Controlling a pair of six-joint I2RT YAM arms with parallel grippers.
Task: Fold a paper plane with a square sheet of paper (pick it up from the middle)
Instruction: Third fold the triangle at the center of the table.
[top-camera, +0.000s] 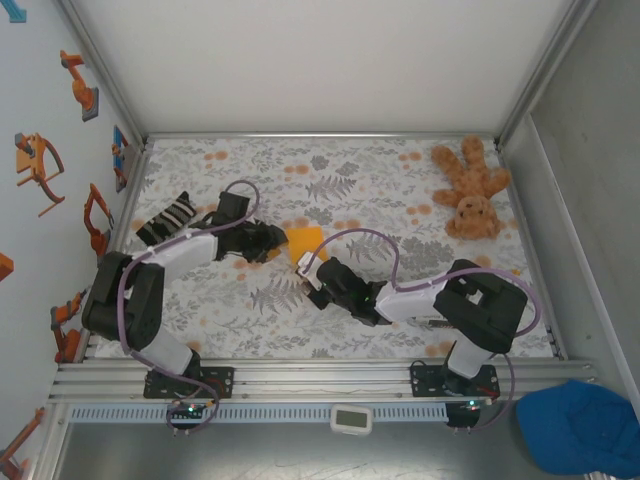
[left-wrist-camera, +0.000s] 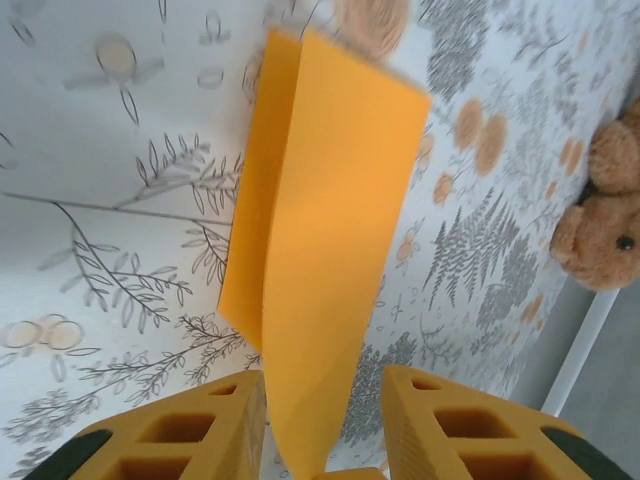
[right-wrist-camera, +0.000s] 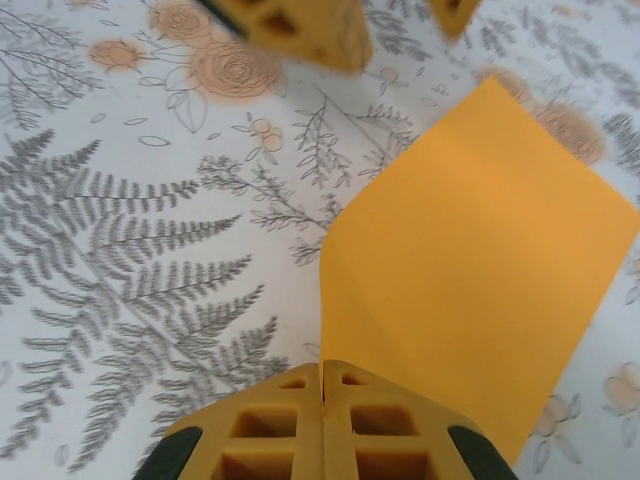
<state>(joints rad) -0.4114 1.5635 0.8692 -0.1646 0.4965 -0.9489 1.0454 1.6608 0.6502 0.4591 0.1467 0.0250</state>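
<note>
I see the white flower-printed table cover across the overhead frame, with a brown plush teddy at upper right. The creased bright-orange square sheet of paper sits at centre. My right gripper is clenched, seemingly on its edge. My left gripper stands parted around it.

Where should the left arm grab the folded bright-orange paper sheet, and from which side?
Probably pinch the end of the folded bright-orange paper sheet nearest the left fingers, coming from the left: it stands on edge in their open gap, and the right gripper holds its other side.
</note>
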